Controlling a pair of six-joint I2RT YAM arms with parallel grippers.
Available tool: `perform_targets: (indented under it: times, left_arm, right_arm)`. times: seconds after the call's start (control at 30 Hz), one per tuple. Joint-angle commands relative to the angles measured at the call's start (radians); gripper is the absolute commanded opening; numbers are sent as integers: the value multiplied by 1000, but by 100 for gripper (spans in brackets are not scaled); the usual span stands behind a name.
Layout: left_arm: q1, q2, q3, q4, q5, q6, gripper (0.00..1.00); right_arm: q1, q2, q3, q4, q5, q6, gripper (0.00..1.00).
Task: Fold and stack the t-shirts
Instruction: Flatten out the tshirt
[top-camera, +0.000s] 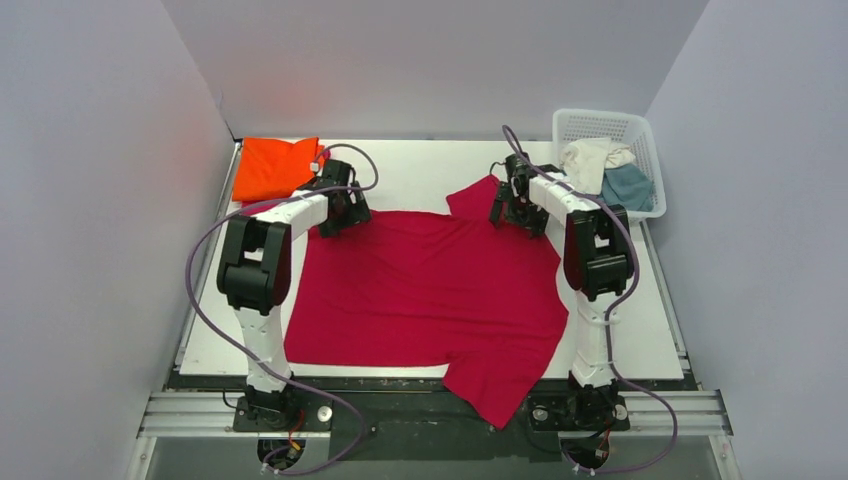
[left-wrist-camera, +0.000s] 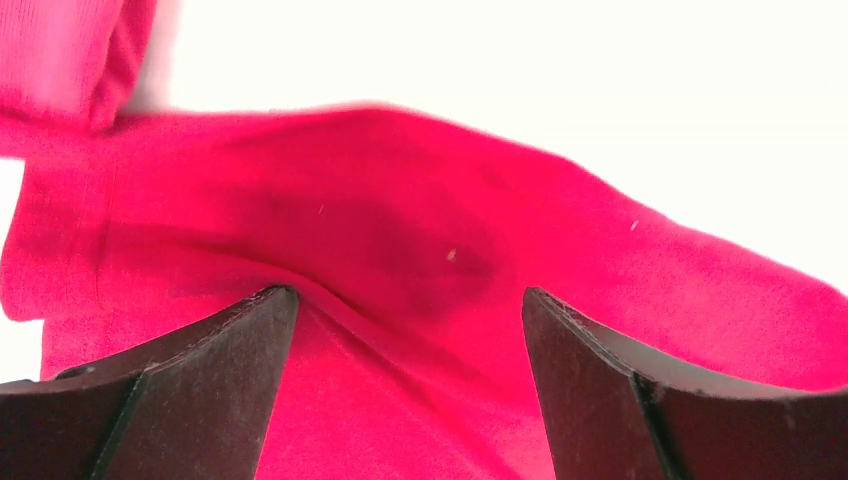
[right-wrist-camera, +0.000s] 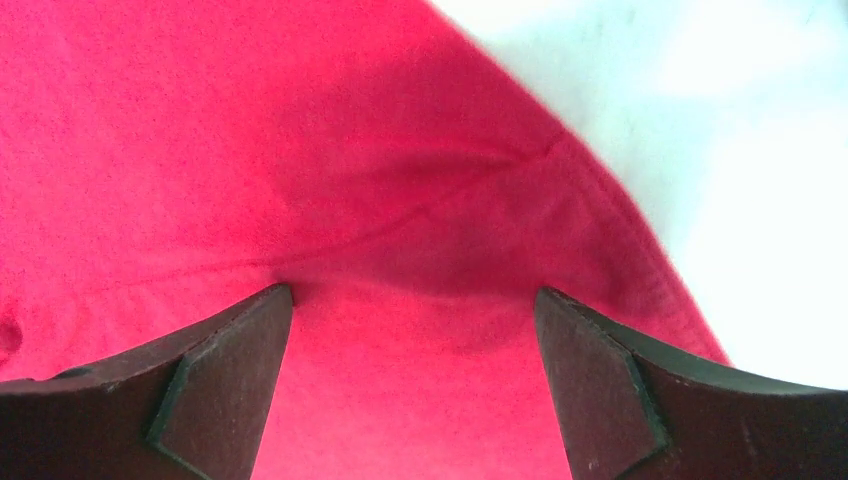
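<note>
The crimson red t-shirt (top-camera: 425, 285) lies spread flat on the white table, one sleeve hanging over the near edge. My left gripper (top-camera: 335, 215) is open, pressed down on its far left corner; red cloth (left-wrist-camera: 400, 260) lies between the spread fingers. My right gripper (top-camera: 515, 212) is open over the far right part by the sleeve, with red cloth (right-wrist-camera: 400, 250) between its fingers. The orange t-shirt (top-camera: 273, 166) lies folded at the far left. The cream white t-shirt (top-camera: 592, 160) and the teal blue t-shirt (top-camera: 628, 186) lie bunched in the basket. The magenta pink t-shirt lies under the orange one, its edges showing.
A white plastic lattice basket (top-camera: 640, 130) stands at the far right corner of the table. Grey walls enclose the table on three sides. The black rail (top-camera: 430, 410) with the arm bases runs along the near edge.
</note>
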Motion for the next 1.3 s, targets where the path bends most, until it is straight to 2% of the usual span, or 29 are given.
perform_targets:
  times: [0.0, 0.2, 0.33, 0.47, 0.63, 0.73, 0.93, 1.03, 1.17, 1.27]
  left_arm:
    - [15, 120, 138, -5, 42, 18, 94]
    - [18, 262, 366, -79, 76, 46, 94]
    - [17, 331, 482, -105, 107, 49, 94]
    - [7, 384, 566, -105, 146, 47, 94]
    - [-10, 448, 699, -145, 152, 52, 94]
    - [-24, 419, 709, -166, 174, 61, 94]
    - [-35, 228, 607, -184, 97, 76, 94]
    - [-35, 92, 484, -178, 63, 76, 94]
    - [-32, -157, 237, -154, 17, 39, 94]
    - [-15, -375, -27, -145, -36, -49, 94]
  right_arm:
    - [-41, 93, 133, -122, 19, 16, 85]
    - [-80, 244, 393, -216, 26, 20, 85]
    - [-94, 370, 640, -292, 78, 29, 85]
    - [-135, 428, 791, -323, 57, 141, 85]
    - [-147, 401, 772, -225, 24, 83, 84]
    - [-140, 367, 764, -198, -16, 29, 84]
    - [-81, 219, 704, -184, -8, -76, 86]
    - [-40, 90, 590, -179, -7, -110, 86]
    - [42, -86, 389, -170, 1, -144, 87]
    - [123, -205, 230, -159, 10, -131, 86]
